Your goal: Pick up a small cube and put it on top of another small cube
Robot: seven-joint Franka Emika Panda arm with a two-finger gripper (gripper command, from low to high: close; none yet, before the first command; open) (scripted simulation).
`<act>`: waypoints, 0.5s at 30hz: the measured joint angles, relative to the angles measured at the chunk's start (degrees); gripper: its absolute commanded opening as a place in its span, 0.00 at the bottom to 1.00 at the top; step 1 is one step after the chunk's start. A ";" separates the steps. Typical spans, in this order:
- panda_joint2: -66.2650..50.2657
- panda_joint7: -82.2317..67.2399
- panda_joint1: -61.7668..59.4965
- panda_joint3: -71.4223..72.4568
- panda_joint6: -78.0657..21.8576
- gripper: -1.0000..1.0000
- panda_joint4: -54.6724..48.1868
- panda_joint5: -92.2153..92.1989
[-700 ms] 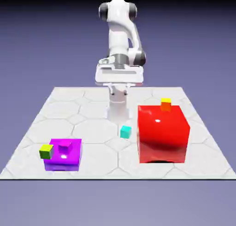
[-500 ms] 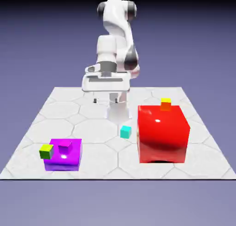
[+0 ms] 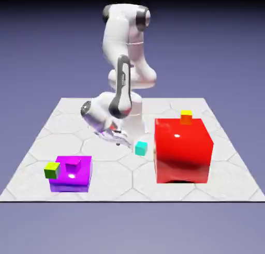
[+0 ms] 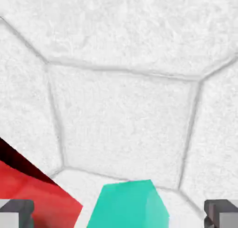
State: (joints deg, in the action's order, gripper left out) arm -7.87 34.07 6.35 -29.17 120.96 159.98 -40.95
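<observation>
Cyan small cube point(image 3: 140, 148) is lying on the hex-tiled counter point(image 3: 72, 124), just beside the big red block point(image 3: 182, 150). Pincer point(image 4: 119, 213) is hovering with its grey fingertips point(image 4: 16, 212) spread apart, the cube showing between them, ungripped.

Sim scene: hex-tiled table point(image 3: 77, 118), blank violet backdrop point(image 3: 217, 51).

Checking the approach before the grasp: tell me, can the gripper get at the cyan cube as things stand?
Probably yes. The open gripper hangs just beside the cyan cube, which sits between the fingertips in the hand view; the red block stands close beside it.
</observation>
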 measured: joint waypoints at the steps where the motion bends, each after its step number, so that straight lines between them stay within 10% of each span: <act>1: -1.94 -0.37 0.43 -1.33 -2.49 0.50 0.21 -2.12; 15: -29.04 -5.54 6.45 -19.89 -37.38 0.50 3.17 -31.77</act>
State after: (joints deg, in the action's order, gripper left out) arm -36.90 28.53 12.80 -49.06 83.58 163.15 -72.72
